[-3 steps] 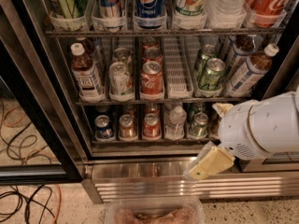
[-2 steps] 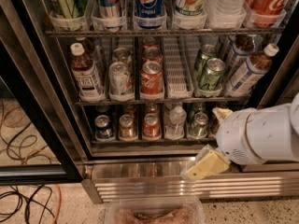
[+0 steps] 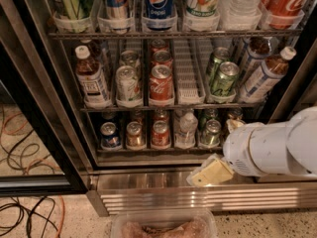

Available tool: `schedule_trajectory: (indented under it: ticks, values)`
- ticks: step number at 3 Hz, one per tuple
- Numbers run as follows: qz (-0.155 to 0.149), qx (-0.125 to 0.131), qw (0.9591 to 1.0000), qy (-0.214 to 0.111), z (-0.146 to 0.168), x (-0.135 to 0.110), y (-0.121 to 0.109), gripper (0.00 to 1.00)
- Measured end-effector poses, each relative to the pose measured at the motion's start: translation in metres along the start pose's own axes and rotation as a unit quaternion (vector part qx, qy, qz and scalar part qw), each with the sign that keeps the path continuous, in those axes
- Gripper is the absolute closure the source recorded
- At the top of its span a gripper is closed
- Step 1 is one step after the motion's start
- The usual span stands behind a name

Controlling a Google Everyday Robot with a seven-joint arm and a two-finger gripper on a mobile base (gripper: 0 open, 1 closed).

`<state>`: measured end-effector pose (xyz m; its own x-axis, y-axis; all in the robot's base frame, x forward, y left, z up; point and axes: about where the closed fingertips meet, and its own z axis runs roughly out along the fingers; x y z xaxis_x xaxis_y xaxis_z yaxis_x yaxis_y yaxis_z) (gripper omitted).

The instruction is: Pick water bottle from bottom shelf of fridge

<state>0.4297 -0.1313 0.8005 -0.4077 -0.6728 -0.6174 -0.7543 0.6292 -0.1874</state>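
Observation:
The fridge [image 3: 54, 108] stands open, with wire racks of drinks. The water bottle [image 3: 186, 128], small and clear with a white cap, stands on the bottom shelf [image 3: 148, 150] among small soda cans: three front cans to its left [image 3: 160, 133] and two to its right [image 3: 212, 133]. My gripper [image 3: 221, 148], on a white arm coming in from the right, is low in front of the shelf's right end, right of and below the bottle. Its two pale yellow fingers are spread apart, one [image 3: 211, 172] over the base grille, one [image 3: 234, 125] near the rightmost can. It holds nothing.
The middle rack holds Coca-Cola cans [image 3: 160, 83], green cans [image 3: 224, 77] and brown-liquid bottles [image 3: 92, 78]. The stainless base grille [image 3: 163, 195] lies below. Dark door frames stand left [image 3: 34, 113] and right. Cables [image 3: 25, 217] lie on the floor at left. A clear tub [image 3: 163, 226] sits at the bottom edge.
The arm and gripper have shifted a little to the left, towards the bottle, and a little lower. Nothing in the fridge has moved.

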Motion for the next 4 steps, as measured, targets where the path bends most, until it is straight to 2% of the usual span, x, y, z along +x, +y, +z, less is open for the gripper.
schedule_trajectory:
  ticks: [1, 2, 3, 4]
  values:
    - [0.000, -0.001, 1.0000, 0.000, 0.000, 0.000, 0.001, 0.00]
    - [-0.008, 0.006, 0.9998, 0.015, 0.007, 0.011, 0.005, 0.00]
    - [-0.016, 0.017, 0.9996, 0.012, 0.021, 0.035, 0.007, 0.00]
    - [-0.014, -0.002, 0.9997, -0.017, 0.027, 0.054, -0.001, 0.00]
